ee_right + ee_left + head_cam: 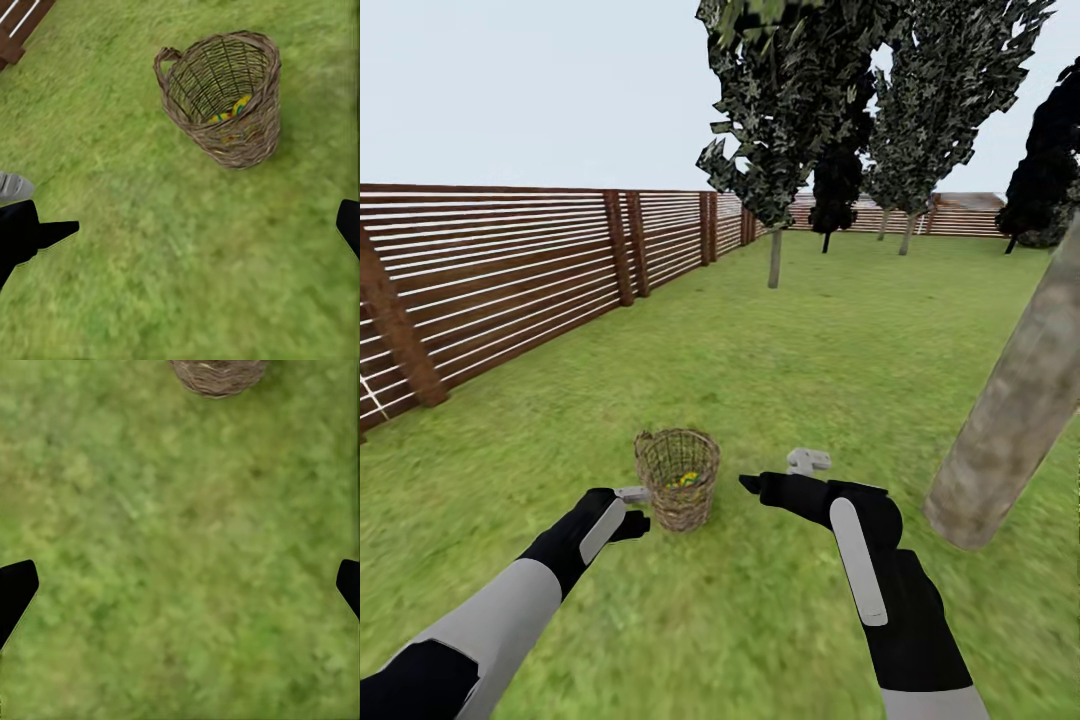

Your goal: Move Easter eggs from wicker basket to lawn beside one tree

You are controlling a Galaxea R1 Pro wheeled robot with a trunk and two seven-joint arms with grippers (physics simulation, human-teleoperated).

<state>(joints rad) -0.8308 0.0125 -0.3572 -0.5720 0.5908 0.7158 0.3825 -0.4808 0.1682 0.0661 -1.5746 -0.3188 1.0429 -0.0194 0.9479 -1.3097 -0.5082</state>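
The wicker basket (677, 490) stands upright on the lawn (840, 340) just ahead of me. Yellow eggs (682, 480) with blue marks lie at its bottom; the right wrist view shows them through the weave as eggs (232, 111) inside the basket (225, 101), and their count cannot be told. My left gripper (634, 508) hangs open beside the basket's left wall, over bare grass. My right gripper (780, 472) is open to the basket's right, apart from it. The left wrist view catches the basket's base (217, 375). A thick grey-brown tree trunk (1015, 410) leans in at the right.
A brown slat fence (510, 270) runs along the left and across the back. Dark narrow trees (790, 110) stand farther off on the grass. Open grass lies between the basket and the thick trunk.
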